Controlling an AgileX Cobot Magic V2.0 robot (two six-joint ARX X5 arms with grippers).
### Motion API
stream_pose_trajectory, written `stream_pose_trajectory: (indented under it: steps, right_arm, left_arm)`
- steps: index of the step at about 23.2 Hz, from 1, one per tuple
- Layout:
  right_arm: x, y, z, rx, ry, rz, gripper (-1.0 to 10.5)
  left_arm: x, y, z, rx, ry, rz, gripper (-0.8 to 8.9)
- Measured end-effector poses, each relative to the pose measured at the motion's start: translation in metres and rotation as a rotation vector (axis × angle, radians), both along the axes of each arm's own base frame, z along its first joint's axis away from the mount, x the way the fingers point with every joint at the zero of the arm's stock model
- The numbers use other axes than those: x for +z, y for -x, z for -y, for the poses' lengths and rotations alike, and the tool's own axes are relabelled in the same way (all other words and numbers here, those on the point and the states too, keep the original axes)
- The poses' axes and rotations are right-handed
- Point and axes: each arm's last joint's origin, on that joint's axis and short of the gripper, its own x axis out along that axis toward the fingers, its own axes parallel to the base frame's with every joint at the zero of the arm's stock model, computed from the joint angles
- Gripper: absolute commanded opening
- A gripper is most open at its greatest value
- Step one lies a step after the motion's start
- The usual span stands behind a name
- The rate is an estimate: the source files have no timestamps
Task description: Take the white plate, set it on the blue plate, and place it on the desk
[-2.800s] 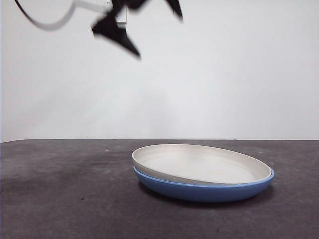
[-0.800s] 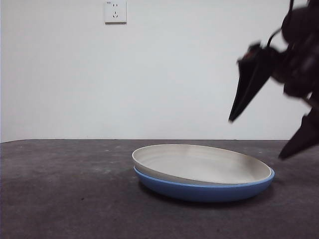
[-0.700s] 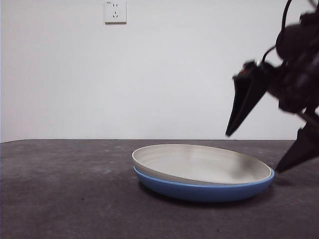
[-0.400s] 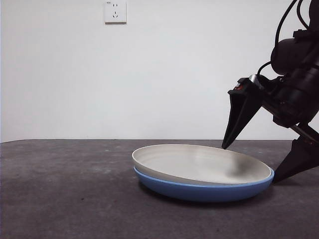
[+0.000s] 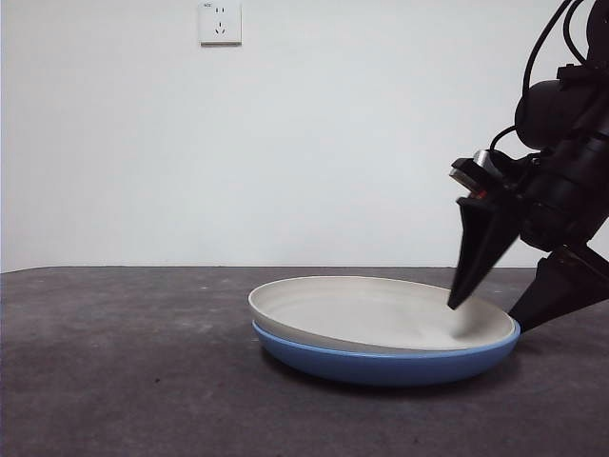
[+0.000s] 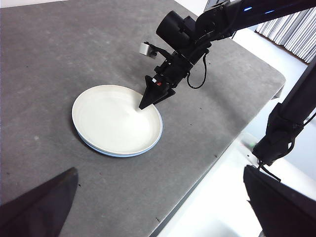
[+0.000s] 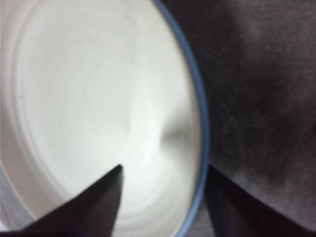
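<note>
While the left gripper (image 6: 158, 207) waits high and well back from the work, its dark jaws spread wide and holding nothing, the scene across the desk (image 5: 114, 362) reads as follows. At far left the grey surface lies bare below a wall socket (image 5: 220, 22). Toward the middle, the white plate (image 5: 371, 312) sits nested in the blue plate (image 5: 381, 367), of which only a thin rim shows beneath. At right, the right gripper (image 5: 500, 309) straddles the stack's edge with jaws parted: one black jaw dips inside the white plate, close to its surface, and the other hangs outside the rims near the desk. The right wrist view shows both rims lying in the gap between the jaws. To lift only the white plate, the outer jaw would probably need to catch the cream rim above the blue one; closing lower risks pinching both plates together or sliding the stack sideways.
</note>
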Motion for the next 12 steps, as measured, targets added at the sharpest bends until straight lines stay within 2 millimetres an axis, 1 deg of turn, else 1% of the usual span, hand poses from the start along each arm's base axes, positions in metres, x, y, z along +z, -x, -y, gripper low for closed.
stream_pose_trajectory:
  steps: [5,12]
  right_arm:
    - [-0.0012,-0.0007,0.0016,-0.033,0.062,0.004,0.2]
    - [-0.0019,-0.0008,0.0026,-0.058,0.102,0.003,0.1]
  left_arm:
    - [0.0,0.0,0.0,0.003,0.004,-0.006,5.95]
    - [0.0,0.0,0.0,0.003,0.004,-0.006,5.95]
